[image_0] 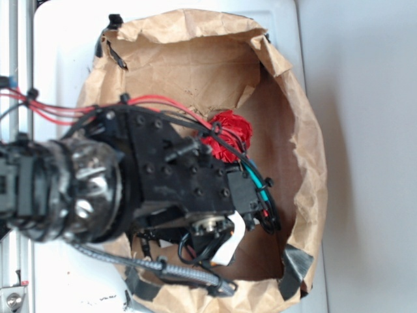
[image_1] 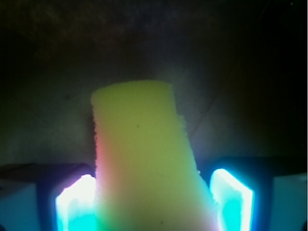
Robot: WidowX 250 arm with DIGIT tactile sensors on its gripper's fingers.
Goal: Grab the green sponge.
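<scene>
Nearest the wrist lens, the green sponge [image_1: 144, 159] fills the lower centre of that view, its long axis running from 6 o'clock up toward 12 with a slight lean to 11. It stands between the two glowing fingers [image_1: 77, 207], the left one touching its side and the right one at about 4 o'clock with a narrow dark gap, so they are apart around it, not clamped. From outside, the arm [image_0: 163, 176] hides the sponge inside the brown paper bag [image_0: 306, 169], the red paper wad [image_0: 228, 135] lying at 1 o'clock from the wrist; closing should suffice.
</scene>
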